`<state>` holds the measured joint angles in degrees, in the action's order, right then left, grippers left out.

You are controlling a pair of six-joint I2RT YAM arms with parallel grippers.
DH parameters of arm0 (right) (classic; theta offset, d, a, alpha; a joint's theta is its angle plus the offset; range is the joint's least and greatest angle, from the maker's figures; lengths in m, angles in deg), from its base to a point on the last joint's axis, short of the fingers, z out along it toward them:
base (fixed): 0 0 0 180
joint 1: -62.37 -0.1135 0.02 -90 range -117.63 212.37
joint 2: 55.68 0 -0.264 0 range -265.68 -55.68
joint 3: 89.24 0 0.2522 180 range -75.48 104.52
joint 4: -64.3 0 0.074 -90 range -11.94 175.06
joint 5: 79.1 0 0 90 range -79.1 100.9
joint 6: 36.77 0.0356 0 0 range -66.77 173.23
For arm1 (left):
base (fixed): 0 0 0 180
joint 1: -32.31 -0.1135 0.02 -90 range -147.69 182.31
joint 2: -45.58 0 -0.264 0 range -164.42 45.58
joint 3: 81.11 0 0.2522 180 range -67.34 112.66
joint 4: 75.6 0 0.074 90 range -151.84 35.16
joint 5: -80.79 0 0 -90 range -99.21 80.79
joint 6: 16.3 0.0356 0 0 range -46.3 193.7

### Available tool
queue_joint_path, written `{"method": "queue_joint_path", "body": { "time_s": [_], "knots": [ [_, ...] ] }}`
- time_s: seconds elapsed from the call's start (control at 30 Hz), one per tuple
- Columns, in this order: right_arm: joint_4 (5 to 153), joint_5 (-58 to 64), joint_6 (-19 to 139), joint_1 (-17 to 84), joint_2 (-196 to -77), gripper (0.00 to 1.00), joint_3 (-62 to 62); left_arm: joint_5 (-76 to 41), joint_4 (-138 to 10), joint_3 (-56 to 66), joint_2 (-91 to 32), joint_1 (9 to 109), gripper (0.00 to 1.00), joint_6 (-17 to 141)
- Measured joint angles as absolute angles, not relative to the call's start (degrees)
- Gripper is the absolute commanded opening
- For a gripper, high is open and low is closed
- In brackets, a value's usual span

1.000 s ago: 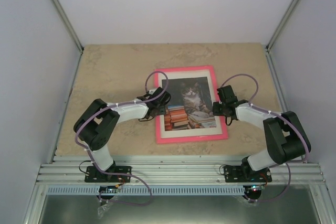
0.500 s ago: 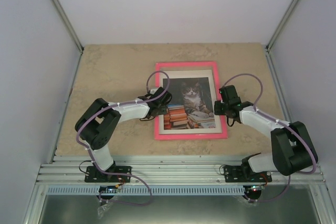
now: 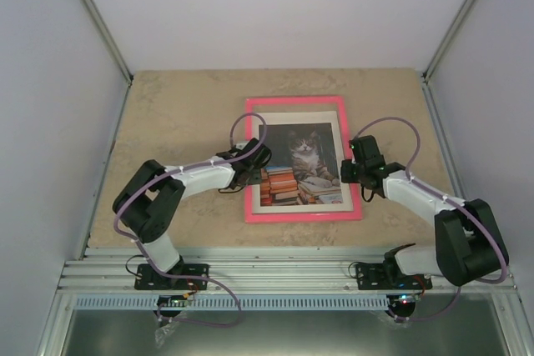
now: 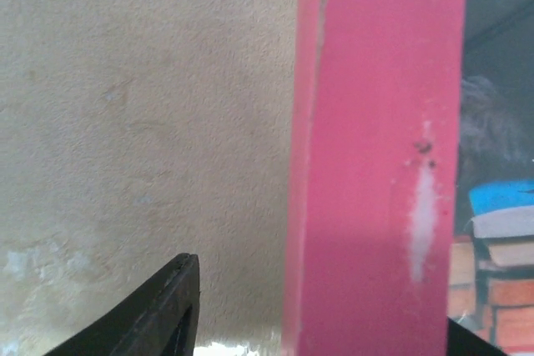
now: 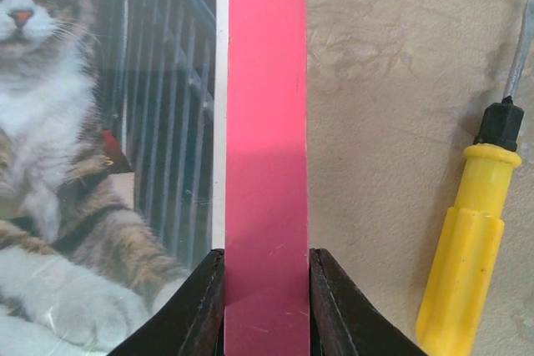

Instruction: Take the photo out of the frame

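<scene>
A beige, stone-patterned worktop (image 3: 167, 122) sits between plain white enclosure walls (image 3: 275, 6), with a ribbed aluminium rail (image 3: 284, 273) along its near edge. A yellow-handled screwdriver (image 5: 467, 248) with a black collar and thin metal shaft lies flat on the worktop.

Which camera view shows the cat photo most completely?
The top external view. There the whole photo lies inside the pink frame, with the cat above and the books below. The left wrist view shows only a narrow strip of it with some books. The right wrist view shows only the cat's part.
</scene>
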<state>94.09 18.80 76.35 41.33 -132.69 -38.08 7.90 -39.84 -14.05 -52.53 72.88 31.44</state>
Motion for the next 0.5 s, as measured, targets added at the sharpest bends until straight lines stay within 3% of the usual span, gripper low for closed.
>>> {"method": "queue_joint_path", "body": {
  "time_s": [0.5],
  "knots": [
    [94.09, 17.62, 78.18, 38.47, -131.12, 0.01, -38.05, 9.53, -34.53, -13.76, -45.36, 73.08, 0.29, 31.46]
  ]
}}
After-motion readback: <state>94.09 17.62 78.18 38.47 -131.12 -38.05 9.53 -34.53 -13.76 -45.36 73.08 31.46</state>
